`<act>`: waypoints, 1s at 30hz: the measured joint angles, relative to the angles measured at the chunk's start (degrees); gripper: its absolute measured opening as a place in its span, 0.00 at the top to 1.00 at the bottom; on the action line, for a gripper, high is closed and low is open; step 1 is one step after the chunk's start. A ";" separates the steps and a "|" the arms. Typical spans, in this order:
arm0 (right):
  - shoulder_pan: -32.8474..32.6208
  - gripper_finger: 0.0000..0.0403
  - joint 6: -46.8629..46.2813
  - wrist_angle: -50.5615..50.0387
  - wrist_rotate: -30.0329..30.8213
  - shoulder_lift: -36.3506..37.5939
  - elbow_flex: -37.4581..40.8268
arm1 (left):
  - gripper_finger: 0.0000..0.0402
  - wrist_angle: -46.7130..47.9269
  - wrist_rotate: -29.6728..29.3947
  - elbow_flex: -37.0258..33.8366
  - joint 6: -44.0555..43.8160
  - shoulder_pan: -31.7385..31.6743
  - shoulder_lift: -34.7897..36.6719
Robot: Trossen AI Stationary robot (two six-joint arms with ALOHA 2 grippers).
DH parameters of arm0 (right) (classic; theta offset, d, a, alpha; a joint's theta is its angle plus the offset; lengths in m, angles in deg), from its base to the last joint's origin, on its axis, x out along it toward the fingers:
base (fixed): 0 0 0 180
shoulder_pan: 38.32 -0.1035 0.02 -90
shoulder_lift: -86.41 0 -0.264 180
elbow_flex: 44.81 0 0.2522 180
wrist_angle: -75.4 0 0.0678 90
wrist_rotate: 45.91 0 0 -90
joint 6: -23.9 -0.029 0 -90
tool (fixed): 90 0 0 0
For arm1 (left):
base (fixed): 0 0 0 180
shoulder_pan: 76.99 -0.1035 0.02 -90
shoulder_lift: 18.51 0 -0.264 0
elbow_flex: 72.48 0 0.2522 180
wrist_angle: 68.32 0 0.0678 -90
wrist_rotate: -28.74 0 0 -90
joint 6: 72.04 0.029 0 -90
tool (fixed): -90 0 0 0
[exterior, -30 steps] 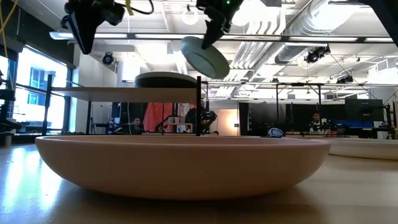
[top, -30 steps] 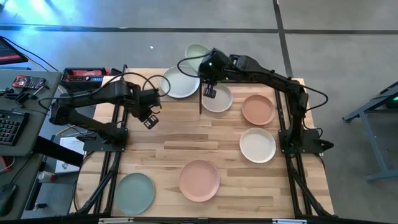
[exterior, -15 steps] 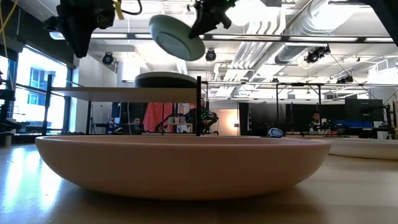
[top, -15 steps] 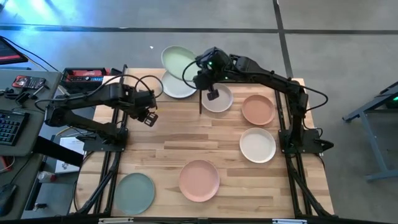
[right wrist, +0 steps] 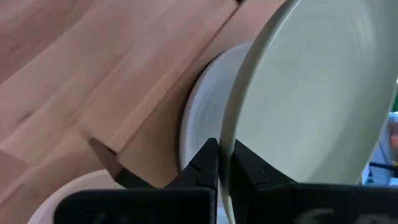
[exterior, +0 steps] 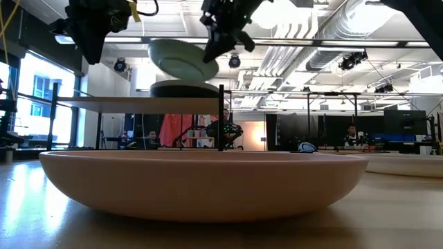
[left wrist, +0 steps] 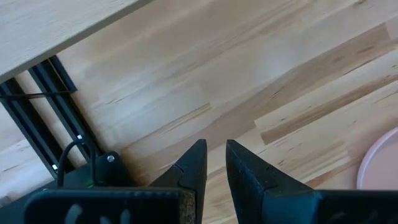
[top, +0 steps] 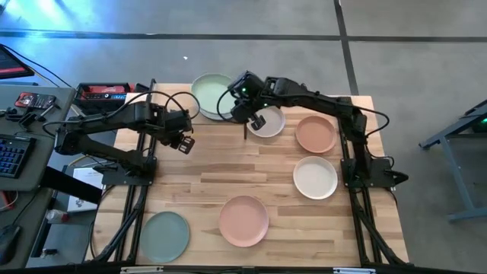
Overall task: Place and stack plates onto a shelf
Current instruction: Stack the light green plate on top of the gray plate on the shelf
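The right claw [top: 245, 106], pinched shut on the rim of a round, pale grey-green matte plate [top: 212, 92], holds it tilted above the small pale-wood shelf with thin black uprights [exterior: 138, 104] at the upper centre of the high view. One white plate [right wrist: 198, 118] already sits on the shelf; a darker one may lie under it, though the level view is unclear. Still waiting on the striped wooden surface [top: 228, 183] are beige-grey [top: 272, 123], terracotta [top: 315, 134], white [top: 315, 176], pink [top: 243, 220] and sage green [top: 164, 235] plates. The left claw [top: 183, 143], slightly parted and empty, hovers at centre left.
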 joint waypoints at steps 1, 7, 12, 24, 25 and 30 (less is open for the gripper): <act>0.02 1.00 0.00 -0.15 0.52 -0.42 0.00 | 0.87 0.00 0.00 0.00 0.00 0.00 0.00; 0.05 1.00 -0.43 -0.45 4.51 -2.55 0.00 | 0.87 -0.04 -0.02 0.00 0.02 0.00 0.00; 0.02 1.00 -0.43 -0.30 4.59 -4.15 0.00 | 0.87 -0.04 -0.02 0.00 -0.04 0.00 0.00; 0.02 1.00 -0.49 0.86 3.95 -4.33 0.02 | 0.87 -0.07 -0.02 0.00 -0.02 0.02 0.00; 0.04 1.00 -0.49 0.88 3.63 -4.33 0.02 | 0.87 -0.07 -0.02 0.00 -0.02 0.01 0.00; 0.02 1.00 -0.43 1.61 4.05 -4.33 0.02 | 0.87 -0.07 -0.02 0.00 0.00 0.00 0.00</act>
